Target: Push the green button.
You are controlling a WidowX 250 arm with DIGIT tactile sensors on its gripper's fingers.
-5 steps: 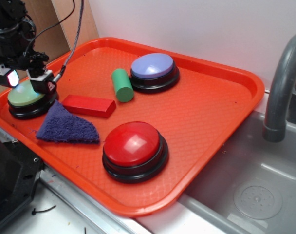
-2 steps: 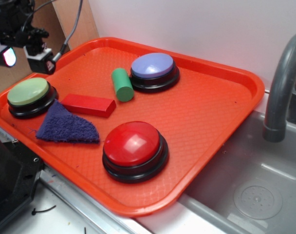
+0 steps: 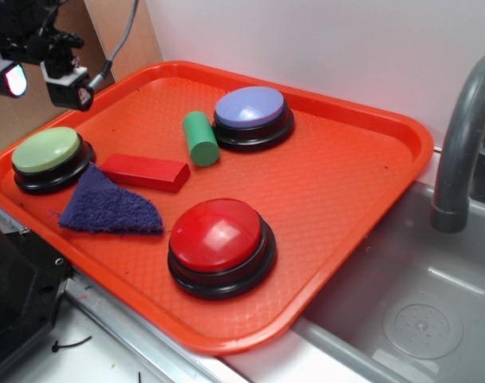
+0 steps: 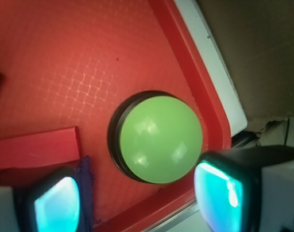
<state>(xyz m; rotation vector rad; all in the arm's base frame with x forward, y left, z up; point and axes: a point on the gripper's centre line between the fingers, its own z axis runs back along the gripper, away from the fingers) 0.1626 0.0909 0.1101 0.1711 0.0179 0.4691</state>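
The green button [image 3: 46, 151], a pale-green dome on a black base, sits in the near-left corner of the orange tray [image 3: 346, 183]. In the wrist view the green button [image 4: 159, 139] lies below and between my fingers, untouched. My gripper [image 3: 39, 80] hangs well above the button, at the upper left. It is open, with nothing between its glowing fingertip pads [image 4: 218, 195]. In the wrist view, my gripper [image 4: 139, 203] frames the button's near edge.
A red block [image 3: 144, 172] and a purple cloth [image 3: 108, 206] lie right of the green button. A dark green cylinder [image 3: 200, 139], a lavender button [image 3: 252, 116] and a large red button [image 3: 219, 244] share the tray. A sink [image 3: 418, 311] and faucet [image 3: 462, 136] stand at right.
My gripper has risen off the green button, where it sat one second ago, to a spot well above it. The button and the other objects have not moved.
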